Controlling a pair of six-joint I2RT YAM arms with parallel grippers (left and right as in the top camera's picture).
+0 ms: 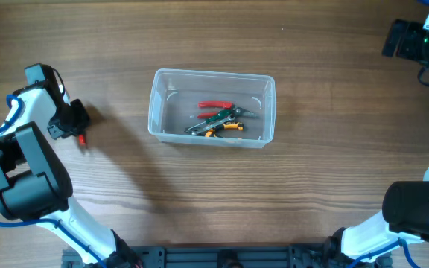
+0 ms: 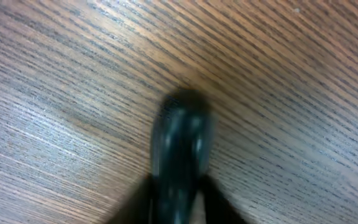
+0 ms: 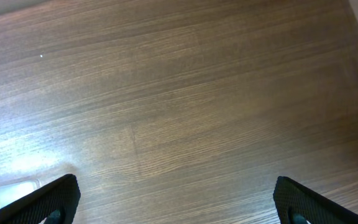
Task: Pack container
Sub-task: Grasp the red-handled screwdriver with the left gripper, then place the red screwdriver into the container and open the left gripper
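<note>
Sitting upright at the middle of the wooden bench point(image 1: 311, 186), the clear plastic container point(image 1: 155, 104) has its top open, which leaves it ready for tools to be lowered in from above. Three pairs of pliers lie on its floor, bunched toward the near wall: a red-handled pair point(image 1: 214, 105), a green-handled pair point(image 1: 223, 115) just beside it, and an orange-and-black pair point(image 1: 222, 131) touching the green one. By that load the packing looks well along.

Well to the left of the container, the left arm point(image 1: 32, 167) bends its wrist down close to the bench. A small red tip point(image 1: 83, 139) pokes out just beside it, probably part of another tool meant for the container. The left wrist view shows only a dark, rounded, blurred shape point(image 2: 182, 143) low over the wood grain. I cannot tell from it whether the left jaws are apart or clamped on something.

The right arm point(image 1: 412, 39) hangs over the far right corner, well apart from the container. The right jaws stand wide apart with only bare wood between them, most likely kept clear so the left side has room to work
</note>
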